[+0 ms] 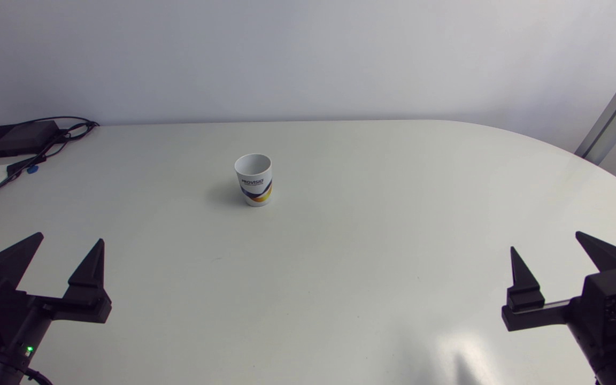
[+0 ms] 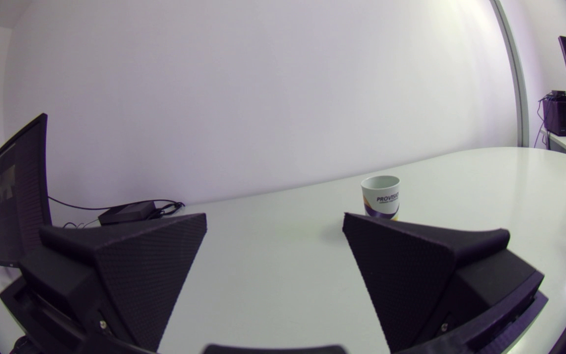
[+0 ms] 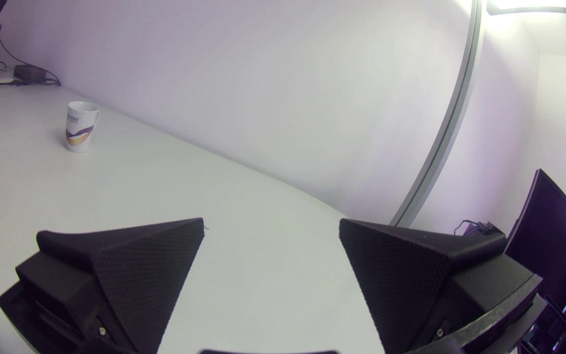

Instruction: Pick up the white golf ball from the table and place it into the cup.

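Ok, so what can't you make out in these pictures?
White golf ball: in no view.
Inside of the cup: head view, its own wall hides the bottom, so contents cannot be told.
Base of the cup: left wrist view, behind a finger of the left claw.
Arms: head view, cut off at the lower corners behind the left claw and right claw.

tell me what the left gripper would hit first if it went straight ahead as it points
Mostly bare table straight ahead of the left gripper. The cup stands a little aside, in line with one finger, which might clip it; depth is unclear.
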Robot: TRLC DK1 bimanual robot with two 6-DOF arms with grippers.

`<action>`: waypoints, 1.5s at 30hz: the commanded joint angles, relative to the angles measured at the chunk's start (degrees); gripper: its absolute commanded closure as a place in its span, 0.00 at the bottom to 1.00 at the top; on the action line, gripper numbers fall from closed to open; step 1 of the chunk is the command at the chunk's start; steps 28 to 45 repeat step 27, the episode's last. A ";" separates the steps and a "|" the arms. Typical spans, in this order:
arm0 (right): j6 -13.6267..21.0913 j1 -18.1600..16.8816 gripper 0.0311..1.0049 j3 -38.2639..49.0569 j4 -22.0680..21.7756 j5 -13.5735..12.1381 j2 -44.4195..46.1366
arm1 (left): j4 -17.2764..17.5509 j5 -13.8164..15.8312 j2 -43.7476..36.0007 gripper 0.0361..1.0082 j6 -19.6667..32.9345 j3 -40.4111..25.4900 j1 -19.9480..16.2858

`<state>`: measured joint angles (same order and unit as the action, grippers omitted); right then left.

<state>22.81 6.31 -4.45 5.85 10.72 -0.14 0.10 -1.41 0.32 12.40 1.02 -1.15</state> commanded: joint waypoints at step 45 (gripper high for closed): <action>-13.05 1.52 0.04 1.72 2.59 -0.44 0.41 | 0.08 0.27 -1.11 0.02 0.60 -0.93 -0.43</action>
